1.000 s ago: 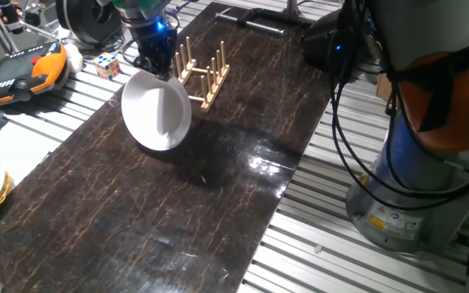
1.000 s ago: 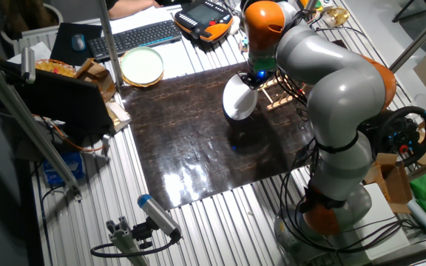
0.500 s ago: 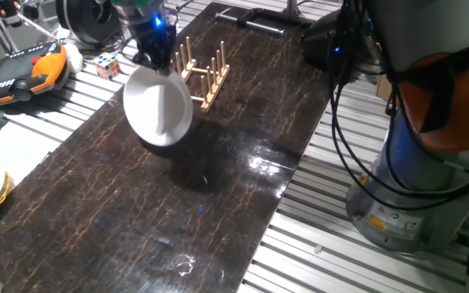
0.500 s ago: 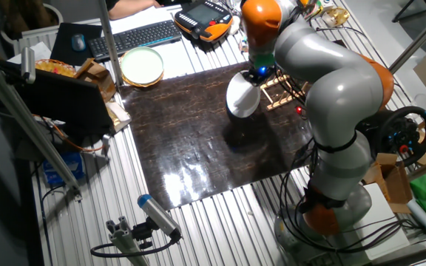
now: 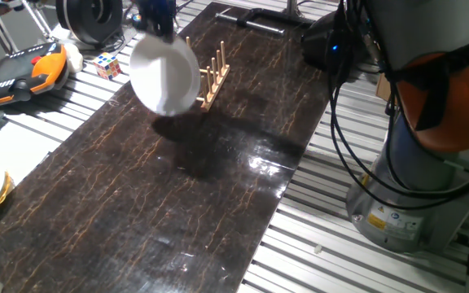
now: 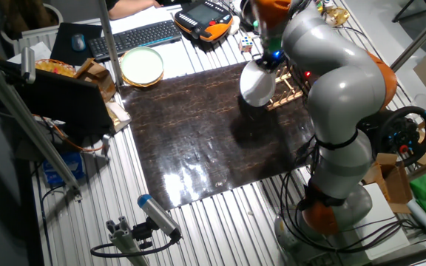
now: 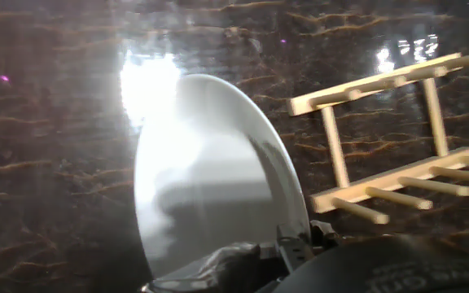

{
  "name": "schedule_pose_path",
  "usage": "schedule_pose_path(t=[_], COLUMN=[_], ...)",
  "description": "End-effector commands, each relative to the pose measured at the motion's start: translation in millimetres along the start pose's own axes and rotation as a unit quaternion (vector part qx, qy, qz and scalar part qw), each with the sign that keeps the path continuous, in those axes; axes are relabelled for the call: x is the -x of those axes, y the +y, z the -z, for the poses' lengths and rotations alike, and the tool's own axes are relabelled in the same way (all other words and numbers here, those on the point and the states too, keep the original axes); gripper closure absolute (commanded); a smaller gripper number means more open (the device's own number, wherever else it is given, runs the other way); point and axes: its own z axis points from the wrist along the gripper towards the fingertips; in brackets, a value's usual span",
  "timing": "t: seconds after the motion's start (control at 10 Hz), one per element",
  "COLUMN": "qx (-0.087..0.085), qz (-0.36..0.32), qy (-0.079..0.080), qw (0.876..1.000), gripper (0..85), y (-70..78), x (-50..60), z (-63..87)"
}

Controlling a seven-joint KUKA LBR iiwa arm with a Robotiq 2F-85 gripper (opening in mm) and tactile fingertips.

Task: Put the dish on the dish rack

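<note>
- Hand view, starting left of the dish rack [image 7: 389, 146]: the dish [image 7: 210, 175] hangs on edge, its rim pinched at the bottom of the frame by the gripper [image 7: 287, 244], whose fingers are closed down to the plate's thickness. You hold only a narrow bite of the rim, so in my judgement a knock could twist or slip it.
- Left of the rack there is nothing but the dark tabletop [image 7: 47, 163], so that is your open side for backing off or re-aligning.
- At the rack itself, the dish sits just beside the nearest pegs, lifted off the table and not yet between them. The likely failure is the lower rim catching a peg top or the base frame and tipping or shoving the light rack along the table.
- One fixed view shows the dish [image 5: 164, 73] covering the rack's [image 5: 212, 77] near end, so you cannot read the gap there.
- Right of the rack, cables [image 5: 357, 98] and the robot base [image 5: 422, 163] crowd the table edge, leaving little room.
</note>
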Motion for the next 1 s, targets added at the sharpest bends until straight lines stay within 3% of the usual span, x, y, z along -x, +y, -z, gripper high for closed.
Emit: schedule_pose_path(t=[0.0,0.3,0.7,0.9], qx=[-0.002,0.008,0.014,0.017], qz=[0.008,0.021,0.011,-0.014], qy=[0.001,0.011,0.016,0.025], qw=[1.0,1.0,1.0,0.999], gripper=[83.0,83.0,83.0,83.0], y=[-32.0,-67.4,-57.5,-57.5], x=[4.0,9.1,7.4,7.4], z=[0.3,12.6,11.7,11.7])
